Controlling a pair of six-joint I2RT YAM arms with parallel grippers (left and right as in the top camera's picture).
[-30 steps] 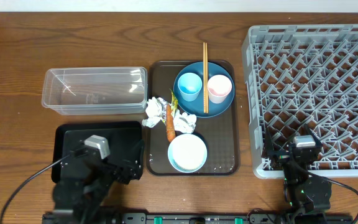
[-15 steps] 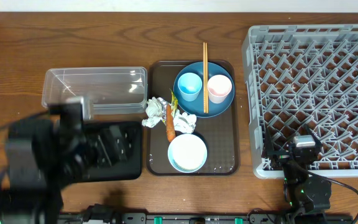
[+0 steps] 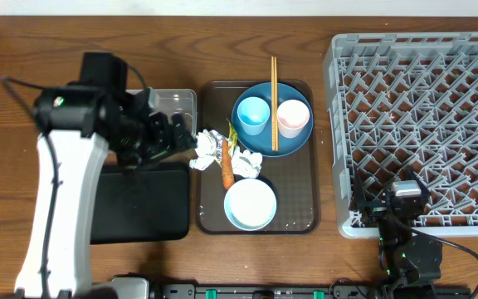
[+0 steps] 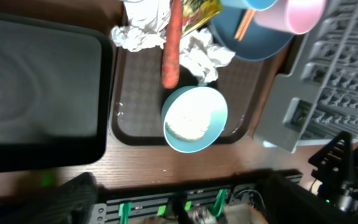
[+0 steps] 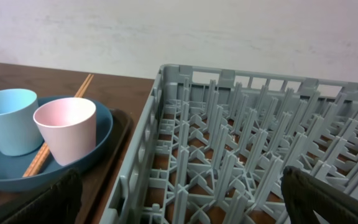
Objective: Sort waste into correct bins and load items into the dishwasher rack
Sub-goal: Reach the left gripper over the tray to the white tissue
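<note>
One grey dishwasher rack (image 3: pixel 417 124) fills my right side, with the right end effector (image 3: pixel 406 187) released at its near edge. The brown tray (image 3: pixel 293 195) carries the blue plate (image 3: pixel 256 143), white bowl (image 3: pixel 250 203) and carrot (image 3: pixel 226 162). My left end effector (image 3: pixel 177 137) hangs released over the clear tub (image 3: pixel 177 101).

The overhead view looks straight down from high up and covers the brown wooden surface (image 3: pixel 23 50). The left wrist view looks steeply down from closer, centred on the round white bowl (image 4: pixel 194 118) in the brown rectangular serving tray (image 4: pixel 135 93). The right wrist view sits low, facing level across the grey plastic pegged rack (image 5: pixel 229 155). All three share the large round blue plate (image 3: pixel 260 143).
</note>
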